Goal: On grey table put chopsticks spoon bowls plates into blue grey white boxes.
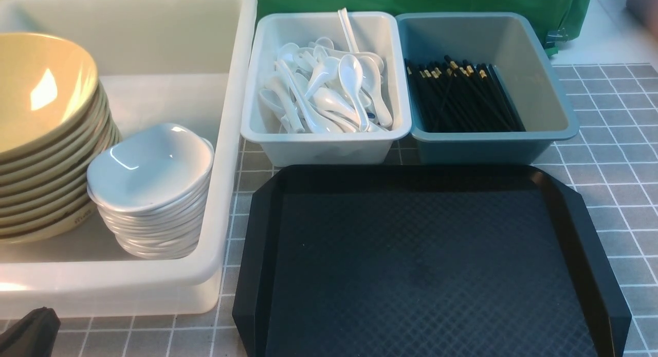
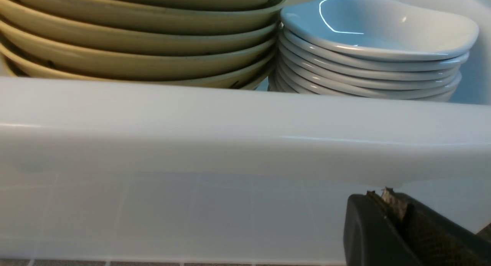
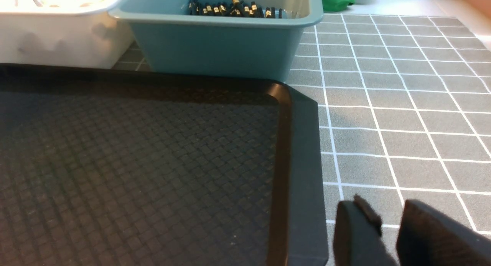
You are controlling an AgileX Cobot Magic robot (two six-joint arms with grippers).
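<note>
apparently the sorting is at or near its end: the black tray (image 1: 432, 264) in the lower middle of the front view is bare, and nothing loose shows on the grey surface (image 1: 611, 156) around it.

counting, there are three boxes. the big white box (image 1: 226, 141) at the left holds one stack of beige bowls (image 1: 46, 136), roughly ten by their rims, and beside it one stack of white plates (image 1: 151, 187), about nine or ten. the small pale box (image 1: 329, 141) at upper centre holds a heap of white spoons (image 1: 329, 89), too tangled to count exactly. the blue box (image 1: 488, 141) to its right holds a bundle of black chopsticks (image 1: 462, 97), well over a dozen.

the left gripper (image 2: 395, 204) hovers in front of the white box's outer wall, its fingers closed on nothing. the right gripper (image 3: 391, 227) hangs over the surface just beside the tray's corner, fingers a little apart and empty.

next, i judge, only a check for stragglers and parking both arms.
</note>
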